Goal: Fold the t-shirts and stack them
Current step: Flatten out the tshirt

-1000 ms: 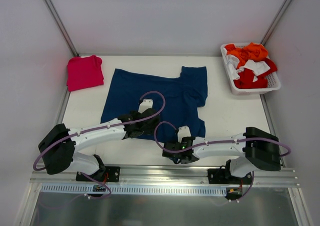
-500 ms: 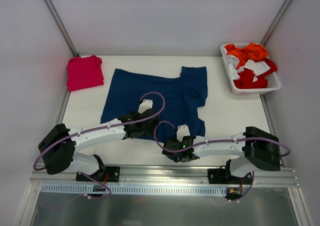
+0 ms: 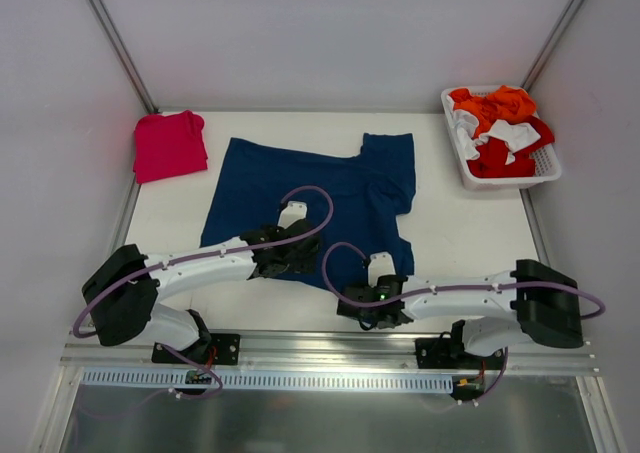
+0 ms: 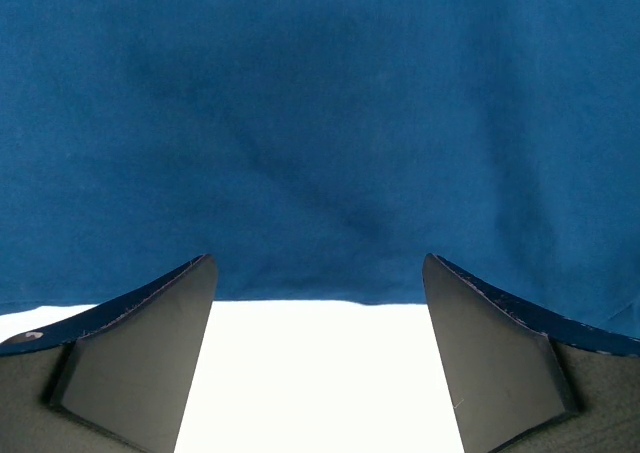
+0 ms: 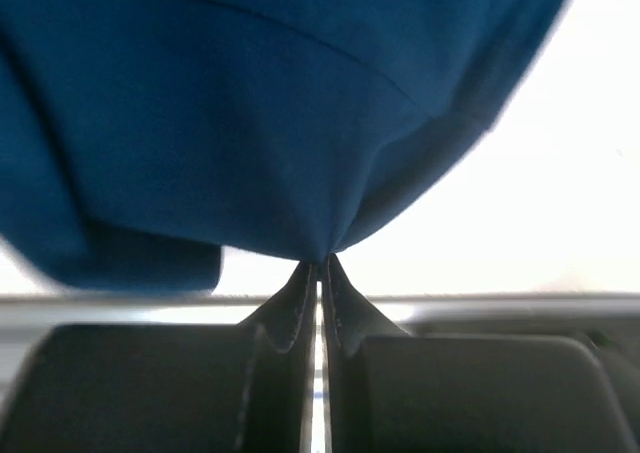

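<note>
The navy t-shirt [image 3: 300,183] lies spread flat mid-bench [image 3: 460,233]. Its long axis runs left to right, and a sleeve-like flap juts toward the far edge at its right end. Which way the collar points cannot be told. The pinkish-red t-shirt [image 3: 168,145] sits as a compact folded bundle in the far left corner, well apart from the navy one. A white basket [image 3: 500,181] in the far right corner holds a jumble of orange, red and white cloths.

The left gripper [image 3: 288,256] rests at the navy shirt's near hem with its fingers [image 4: 150,343] spread wide. In the left wrist view the hem edge crosses the gap between them, with bare bench on the near side. The right gripper [image 3: 366,308] is near the bench's near edge, at the shirt's near right corner. In the right wrist view its fingers [image 5: 290,303] are pressed together on a pinch of navy fabric, which rises from them in a peak.
</note>
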Action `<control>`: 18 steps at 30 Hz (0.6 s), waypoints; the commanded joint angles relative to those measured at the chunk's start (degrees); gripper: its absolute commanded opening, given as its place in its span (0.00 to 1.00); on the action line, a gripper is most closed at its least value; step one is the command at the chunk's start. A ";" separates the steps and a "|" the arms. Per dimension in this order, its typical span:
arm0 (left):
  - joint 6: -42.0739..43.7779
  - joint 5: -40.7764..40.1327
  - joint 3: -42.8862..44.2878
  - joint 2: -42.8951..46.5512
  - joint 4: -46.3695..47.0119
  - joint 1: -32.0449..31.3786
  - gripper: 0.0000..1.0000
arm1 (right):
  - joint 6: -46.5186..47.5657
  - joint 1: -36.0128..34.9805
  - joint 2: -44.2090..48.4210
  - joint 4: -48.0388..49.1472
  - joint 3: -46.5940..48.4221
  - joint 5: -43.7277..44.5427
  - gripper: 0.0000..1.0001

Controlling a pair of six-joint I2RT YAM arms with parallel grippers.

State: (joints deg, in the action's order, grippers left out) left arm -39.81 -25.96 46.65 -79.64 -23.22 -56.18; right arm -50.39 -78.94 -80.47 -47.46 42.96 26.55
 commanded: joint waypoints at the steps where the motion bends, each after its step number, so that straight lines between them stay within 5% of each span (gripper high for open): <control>1: 0.17 -0.32 0.81 -0.26 -0.42 0.11 0.86 | -6.90 -1.66 7.32 -13.87 1.25 2.37 0.01; 8: 0.35 0.11 2.12 -3.06 -0.42 0.11 0.86 | -11.92 -3.68 13.23 -24.43 2.74 3.60 0.01; 18: -0.53 1.35 3.18 -7.46 -0.42 0.20 0.86 | -12.80 -4.65 10.25 -29.87 3.44 0.79 0.01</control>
State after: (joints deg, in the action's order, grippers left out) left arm -39.81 -25.19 47.83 -86.32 -23.22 -56.18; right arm -61.32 -83.02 -69.04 -71.00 44.16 28.42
